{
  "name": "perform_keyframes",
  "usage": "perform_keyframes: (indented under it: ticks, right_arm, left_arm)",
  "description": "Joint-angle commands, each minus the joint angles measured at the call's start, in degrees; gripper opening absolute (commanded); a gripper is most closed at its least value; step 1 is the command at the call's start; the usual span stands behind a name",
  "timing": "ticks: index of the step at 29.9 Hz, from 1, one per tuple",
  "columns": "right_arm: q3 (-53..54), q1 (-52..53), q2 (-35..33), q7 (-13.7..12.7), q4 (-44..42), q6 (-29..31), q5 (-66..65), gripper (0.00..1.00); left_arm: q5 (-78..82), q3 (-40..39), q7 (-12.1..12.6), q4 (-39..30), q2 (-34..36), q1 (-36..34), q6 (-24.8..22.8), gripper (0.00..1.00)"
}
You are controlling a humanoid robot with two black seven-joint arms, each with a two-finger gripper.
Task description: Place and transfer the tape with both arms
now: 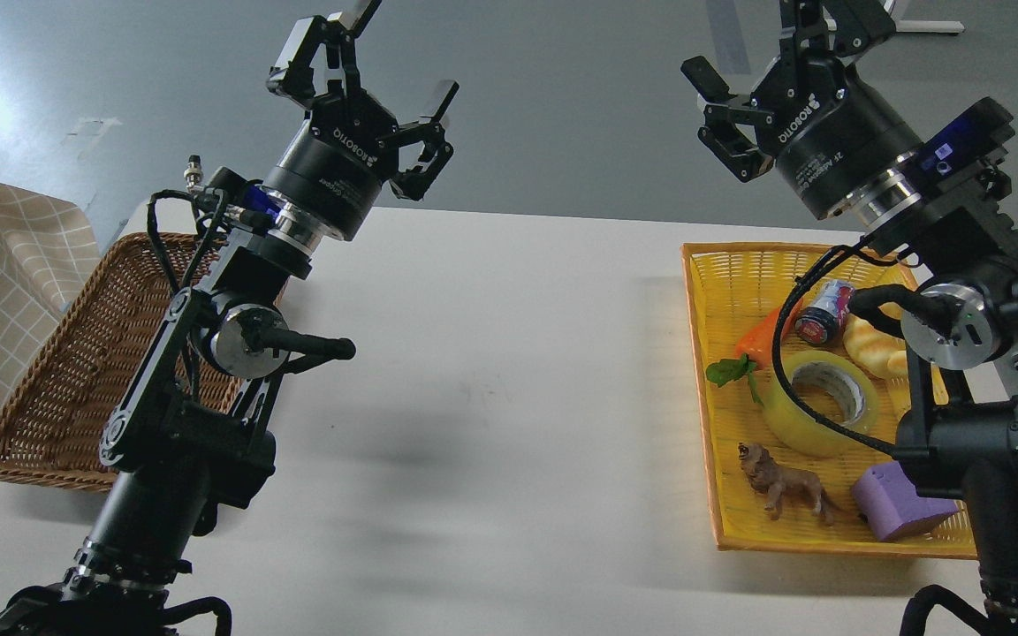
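Yellow tape [821, 402] lies untouched in the yellow basket [721, 291] on the right. Left gripper [366, 75] and right gripper [774, 71] are raised, fingers apart, empty. All the work remains.

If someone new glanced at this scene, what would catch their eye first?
Two black arms rear up with open pincers, left and right, both empty. At the right, a yellow basket holds a tape roll, toy lion and purple block. A brown wicker basket lies at the left.
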Motion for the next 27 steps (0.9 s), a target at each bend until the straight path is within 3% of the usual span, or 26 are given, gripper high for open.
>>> perform_keyframes:
  ticks: [1, 27]
  right_arm:
    - [0.0, 0.0, 0.0, 0.0, 0.1, 0.0, 0.0, 1.0]
    - [0.0, -0.4, 0.0, -0.9, 0.4, -0.8, 0.1, 0.99]
  left_arm:
    - [0.0, -0.1, -0.1, 0.0, 0.0, 0.0, 0.0, 0.98]
    - [-0.1, -0.6, -0.2, -0.1, 0.0, 0.1, 0.0, 0.98]
